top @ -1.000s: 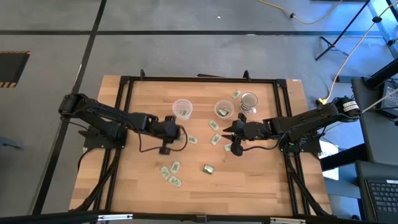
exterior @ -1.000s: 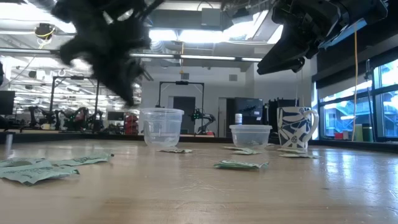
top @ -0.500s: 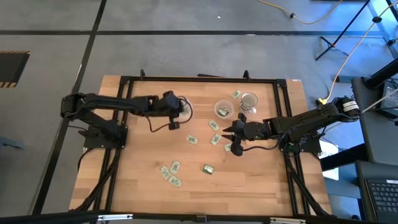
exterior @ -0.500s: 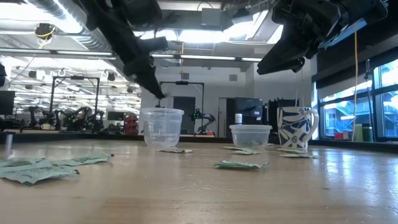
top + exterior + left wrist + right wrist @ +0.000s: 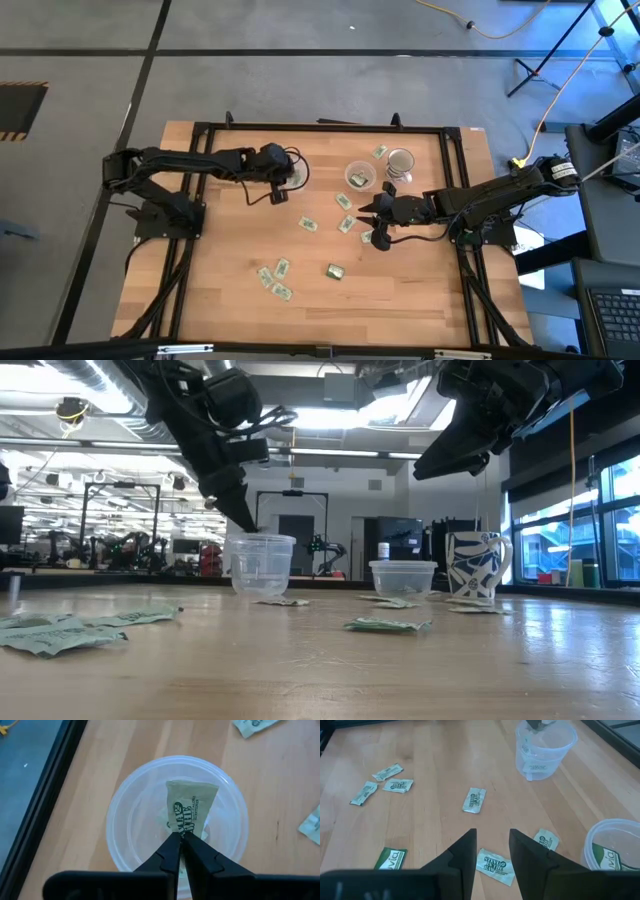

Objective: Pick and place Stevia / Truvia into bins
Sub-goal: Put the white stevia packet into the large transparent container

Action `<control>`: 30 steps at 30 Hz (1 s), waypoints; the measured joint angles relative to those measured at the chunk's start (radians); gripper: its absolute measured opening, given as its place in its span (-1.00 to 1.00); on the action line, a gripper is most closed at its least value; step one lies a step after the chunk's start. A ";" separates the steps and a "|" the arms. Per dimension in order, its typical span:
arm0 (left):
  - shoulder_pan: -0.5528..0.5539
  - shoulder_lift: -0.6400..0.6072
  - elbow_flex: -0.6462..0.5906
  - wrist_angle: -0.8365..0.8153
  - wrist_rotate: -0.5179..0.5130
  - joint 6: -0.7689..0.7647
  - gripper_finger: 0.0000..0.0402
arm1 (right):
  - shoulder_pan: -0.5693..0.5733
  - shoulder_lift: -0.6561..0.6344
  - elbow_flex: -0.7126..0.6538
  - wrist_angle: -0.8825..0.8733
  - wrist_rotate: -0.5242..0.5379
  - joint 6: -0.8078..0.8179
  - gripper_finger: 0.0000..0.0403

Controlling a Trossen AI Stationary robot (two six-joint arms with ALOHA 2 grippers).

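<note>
My left gripper (image 5: 283, 181) hangs over the left clear cup (image 5: 297, 175), shut on a green-and-white sachet (image 5: 190, 810) that points down into the cup's mouth (image 5: 120, 810). In the low view its fingertips (image 5: 245, 520) sit just above the cup's rim (image 5: 262, 540). My right gripper (image 5: 368, 222) hovers open above loose sachets, one (image 5: 492, 865) just past its fingers. A second cup (image 5: 360, 176) with a sachet inside (image 5: 607, 857) stands on the table to the far side of it. Several more sachets (image 5: 310, 225) lie flat on the wood. My left gripper pinches the sachet by its upper end (image 5: 181, 834) between the two fingertips, coming from above and pointing down. The sachet hangs below the fingers, lifted clear, and its lower end (image 5: 192, 790) reaches inside the cup.
A blue-patterned white mug (image 5: 400, 162) stands beside the right cup near the far edge. Sachets lie in a group near the table's near-left (image 5: 275, 280), one alone (image 5: 336, 270), others around the right gripper (image 5: 345, 222). Black frame rails (image 5: 320, 128) border the table.
My left gripper has travelled from the middle of the table toward the far edge, arriving over the left cup, and now has its fingertips just above the rim. The right arm has kept still.
</note>
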 joint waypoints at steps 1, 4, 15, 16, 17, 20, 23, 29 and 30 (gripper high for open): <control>0.003 0.000 0.000 0.003 0.000 -0.001 -0.88 | 0.000 0.000 0.000 0.000 0.000 0.000 -0.41; 0.003 0.000 0.000 0.001 -0.014 -0.001 -0.80 | 0.000 0.000 0.000 0.000 0.000 0.000 -0.41; -0.014 0.000 0.000 0.021 -0.022 0.003 -0.60 | 0.000 0.000 0.000 0.000 0.000 0.000 -0.41; -0.023 0.000 0.000 0.036 0.020 0.016 -0.60 | 0.000 0.000 0.000 0.000 0.000 0.000 -0.41; -0.034 0.000 0.000 0.051 0.072 0.032 -0.60 | 0.000 0.000 0.000 0.000 0.000 0.000 -0.41; -0.081 -0.001 0.000 0.105 0.244 0.070 -0.62 | 0.000 0.000 0.000 0.000 0.000 -0.001 -0.41; -0.141 -0.001 0.001 0.128 0.321 0.103 -0.65 | 0.000 0.000 0.000 0.000 0.000 -0.001 -0.41; -0.232 0.080 0.002 0.139 0.273 0.110 -0.67 | 0.000 0.000 0.000 0.000 0.000 -0.001 -0.41; -0.242 0.105 0.002 0.148 0.275 0.110 -0.66 | 0.000 0.000 0.000 0.000 0.000 -0.001 -0.41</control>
